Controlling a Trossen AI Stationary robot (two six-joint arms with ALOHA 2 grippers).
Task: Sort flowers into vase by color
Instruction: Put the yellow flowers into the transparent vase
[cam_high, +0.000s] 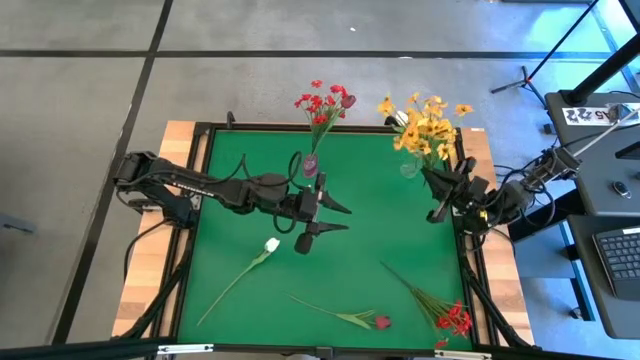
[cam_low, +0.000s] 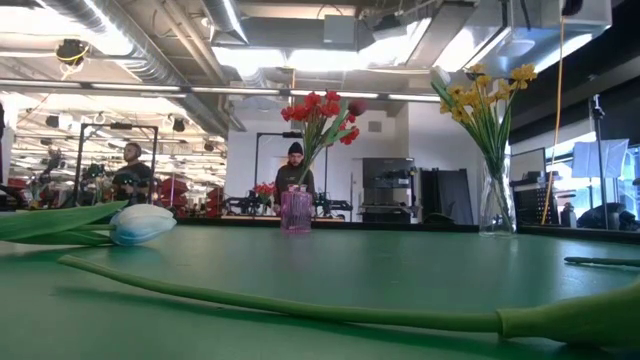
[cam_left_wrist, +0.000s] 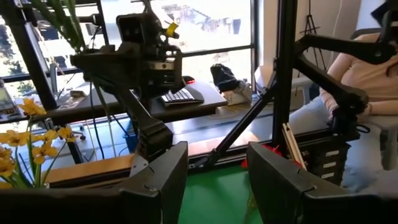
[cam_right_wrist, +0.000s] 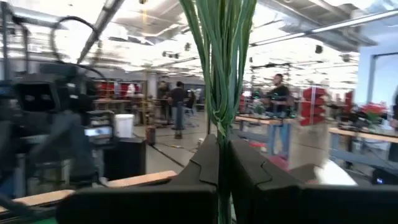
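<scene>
My right gripper (cam_high: 436, 195) (cam_right_wrist: 224, 162) is raised by the table's far right corner and shut on a bundle of green stems. Beside it a clear vase (cam_high: 410, 168) (cam_low: 497, 200) holds yellow flowers (cam_low: 490, 90). A purple vase (cam_high: 311, 166) (cam_low: 296, 212) holds red flowers (cam_high: 322, 103). My left gripper (cam_high: 348, 219) (cam_left_wrist: 217, 180) hovers open over mid-table. On the mat lie a white-bud flower (cam_high: 272, 245) (cam_low: 140, 222), a dark red bud flower (cam_high: 381, 322) and a red cluster (cam_high: 455, 318). My right gripper pinches the bundle of green stems (cam_right_wrist: 222, 134) between its two fingers, which come at it level and lie across the stems. The stems stand upright and fan out above the fingers. Their blossoms are outside the wrist view. The bundle is lifted clear of the table.
A black rail frames the green mat (cam_high: 380, 230). A desk with a keyboard (cam_high: 620, 255) stands past the right edge, and a seated person (cam_left_wrist: 367, 68) is there. People stand in the room beyond the far edge. Bare mat lies between the two vases.
</scene>
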